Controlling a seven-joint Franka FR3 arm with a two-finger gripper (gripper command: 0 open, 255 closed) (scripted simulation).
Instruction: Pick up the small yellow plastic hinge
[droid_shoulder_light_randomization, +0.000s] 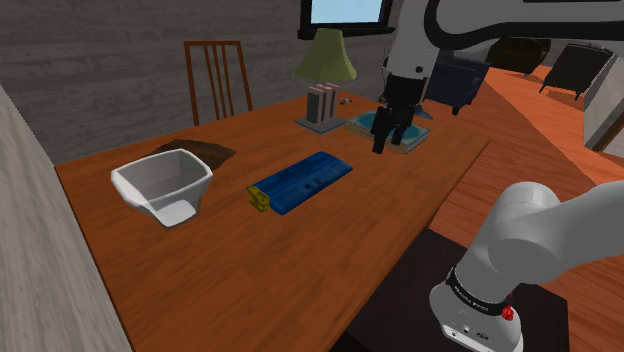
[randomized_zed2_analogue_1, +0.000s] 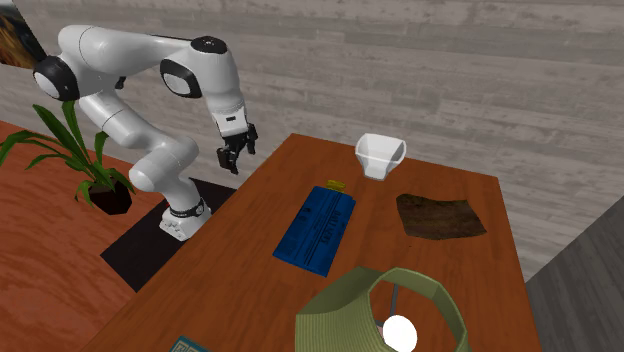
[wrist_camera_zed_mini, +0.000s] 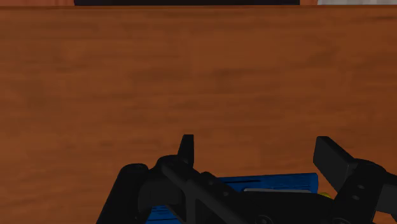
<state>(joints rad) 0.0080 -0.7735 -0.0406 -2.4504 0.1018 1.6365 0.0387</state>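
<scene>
Shoulder view: the gripper (droid_shoulder_light_randomization: 389, 142) hangs high, the yellow hinge (droid_shoulder_light_randomization: 259, 199) well away from it, at the blue panel's (droid_shoulder_light_randomization: 300, 182) left end. Second exterior view: cross over first, then descend. Wrist view: fingers (wrist_camera_zed_mini: 331, 156) wide apart, empty; centre them astride the hinge.

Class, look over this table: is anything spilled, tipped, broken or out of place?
Nothing stands out. The white bowl sits upright, the blue board lies flat on the table, and the small yellow hinge rests by the board's end.
</scene>
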